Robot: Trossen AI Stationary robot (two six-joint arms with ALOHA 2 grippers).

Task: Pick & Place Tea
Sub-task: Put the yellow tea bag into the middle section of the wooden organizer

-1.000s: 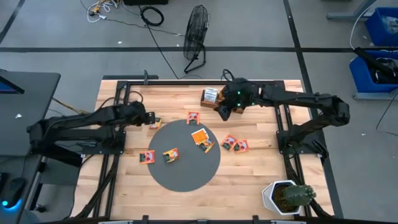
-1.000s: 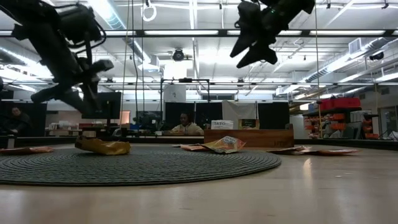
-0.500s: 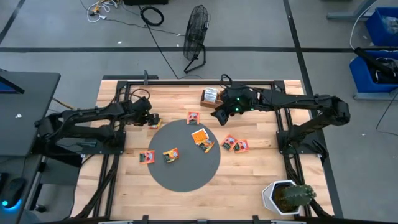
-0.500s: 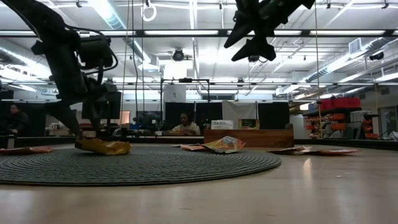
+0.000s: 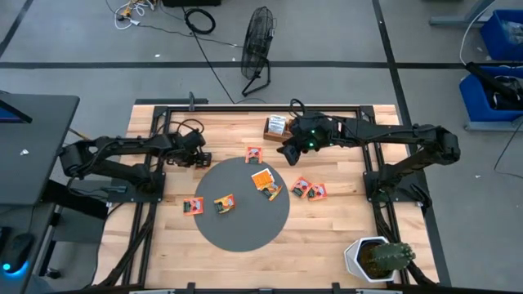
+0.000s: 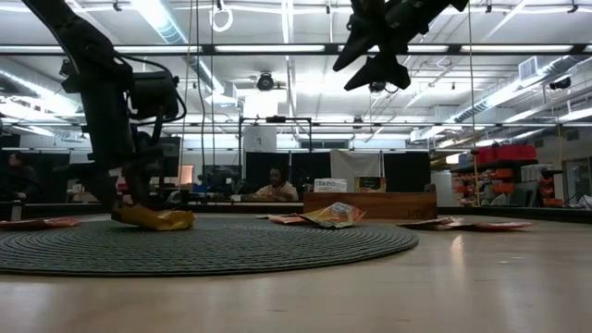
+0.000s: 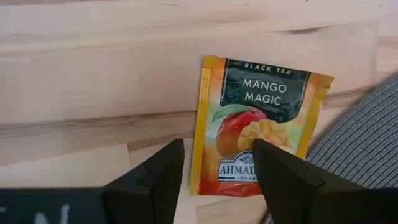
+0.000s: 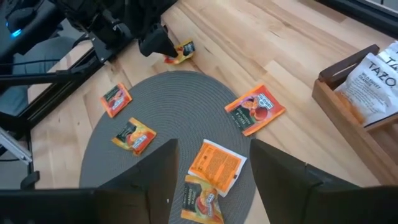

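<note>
Step in hand, as I judge it: approach for a pick. Left gripper [image 7: 214, 180] is low over the mango tea packet [image 7: 255, 124], which lies flat on the bare wood just beside the rim of the grey mat [image 7: 360, 149]; one lower corner looks to touch or overlap the mat edge. Fingers [image 7: 155, 180] stand parted, one just off the packet's left edge, the other over its lower right part, nothing held. In the high view the same packet [image 5: 203, 161] sits at the mat's [image 5: 245, 229] upper-left edge, under the left gripper [image 5: 198, 154].

Right gripper [image 8: 211, 180] hangs high over the table's far side near the wooden box [image 8: 348, 118], fingers wide and empty; it seems to wait.

Orientation: packet is slightly longer than wide; long axis runs from the "BLACK TEA" end to the brand-name end, roughly along the gripper's line of approach, a little tilted. The brand-name end points toward the fingers.

Next move, my judgement: lower a touch more, close across the narrow width, lift. The flat foil offers little edge, so a slip is possible
</note>
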